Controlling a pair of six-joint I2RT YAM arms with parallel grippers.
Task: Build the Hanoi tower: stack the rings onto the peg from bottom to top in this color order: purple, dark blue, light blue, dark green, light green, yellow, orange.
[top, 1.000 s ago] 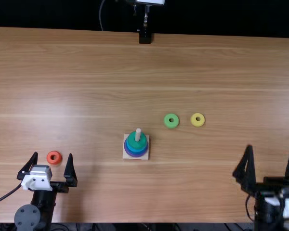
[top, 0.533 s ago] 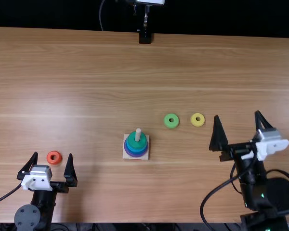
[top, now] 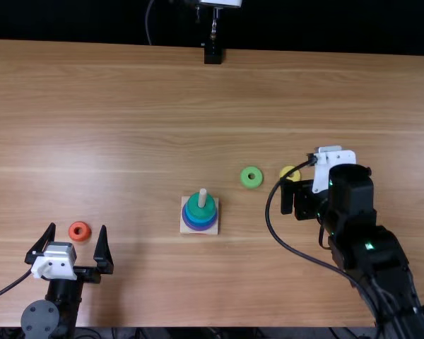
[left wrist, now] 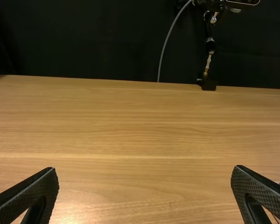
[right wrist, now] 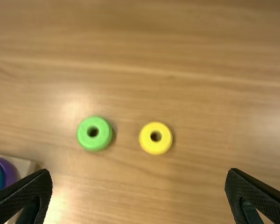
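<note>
In the top view my left gripper [top: 71, 247] stands open near the orange ring [top: 80, 231]. The peg base [top: 214, 229] bears purple, dark blue, light blue and dark green rings [top: 201, 206], the peg [top: 203, 197] rising bare above them. Right of it lie the light green ring [top: 251, 177] and the yellow ring [top: 290, 173], partly covered by my right gripper [top: 297, 198]. The left wrist view shows that left gripper [left wrist: 145, 193] wide apart. In the right wrist view the right gripper [right wrist: 138, 193] is open, with the light green ring [right wrist: 94, 133] and yellow ring [right wrist: 156, 138] lying beyond its fingers.
A black stand [top: 213, 54] rises at the table's far edge. The right arm, with its loose cable [top: 274, 229], extends over the right part of the table [top: 339, 92].
My right arm has swung in from the lower right toward the yellow ring, and its gripper has come over beside that ring. The left arm and the rings have stayed put.
</note>
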